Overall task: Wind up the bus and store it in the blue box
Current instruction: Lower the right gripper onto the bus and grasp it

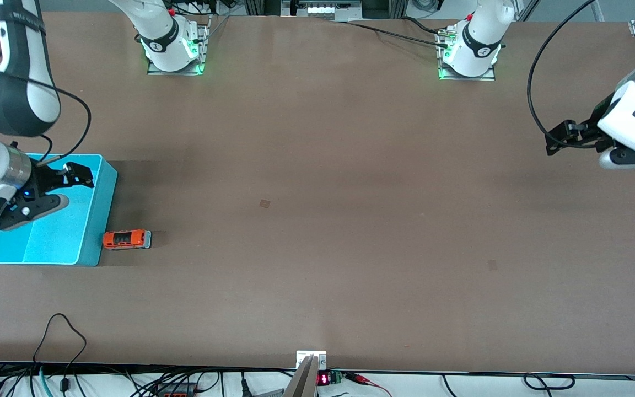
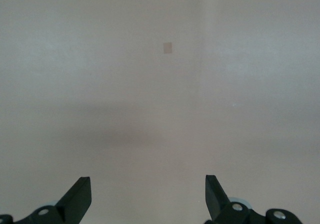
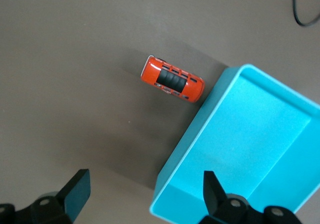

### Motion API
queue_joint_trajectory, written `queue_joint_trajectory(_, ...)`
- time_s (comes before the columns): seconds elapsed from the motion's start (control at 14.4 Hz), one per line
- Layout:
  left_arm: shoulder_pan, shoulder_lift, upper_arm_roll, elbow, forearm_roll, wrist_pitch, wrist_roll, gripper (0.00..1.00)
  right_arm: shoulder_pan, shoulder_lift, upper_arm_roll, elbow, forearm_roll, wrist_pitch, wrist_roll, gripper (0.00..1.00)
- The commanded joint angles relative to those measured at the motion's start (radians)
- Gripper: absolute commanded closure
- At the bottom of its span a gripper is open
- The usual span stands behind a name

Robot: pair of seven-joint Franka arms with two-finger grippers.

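Note:
The orange bus [image 1: 126,239] stands on its wheels on the table, right beside the blue box [image 1: 100,220], on the box's side toward the left arm's end and near its corner closest to the front camera. The box is empty. My right gripper [image 1: 79,173] hangs open and empty over the box's edge. In the right wrist view the bus [image 3: 172,78] lies close to the box wall [image 3: 200,119], with my open right gripper [image 3: 145,189] above the box corner. My left gripper [image 1: 557,138] waits open and empty over the table's left-arm end [image 2: 148,191].
A small square mark [image 1: 264,203] sits on the brown table near the middle, also in the left wrist view [image 2: 167,47]. A fainter patch [image 1: 492,264] lies toward the left arm's end. Cables [image 1: 64,331] run along the table's front edge.

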Motion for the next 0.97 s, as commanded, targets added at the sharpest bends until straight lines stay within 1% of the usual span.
queue_joint_trajectory(0.0,-0.027,-0.031,0.008,-0.027,-0.009,-0.001,-0.008,0.00,-0.005,0.074,-0.001,0.061,0.019,0.019,-0.132,0.00)
queue_joint_trajectory(0.21,-0.029,-0.029,0.008,-0.015,-0.010,-0.004,0.050,0.00,0.002,0.142,-0.001,0.062,0.016,0.096,-0.216,0.00)
queue_joint_trajectory(0.35,-0.028,-0.028,0.009,-0.015,-0.030,-0.012,0.053,0.00,0.006,0.185,-0.001,0.056,0.016,0.203,-0.284,0.00)
queue_joint_trajectory(0.42,-0.024,-0.028,0.011,-0.010,-0.041,-0.014,0.053,0.00,0.005,0.203,-0.001,0.053,0.014,0.225,-0.320,0.00)
queue_joint_trajectory(0.7,-0.021,-0.028,0.011,-0.003,-0.043,-0.038,0.056,0.00,0.005,0.267,-0.001,0.053,0.013,0.282,-0.515,0.00)
queue_joint_trajectory(0.91,-0.017,-0.012,0.011,0.019,-0.043,-0.038,0.056,0.00,0.005,0.318,-0.001,0.051,0.013,0.390,-0.734,0.00)
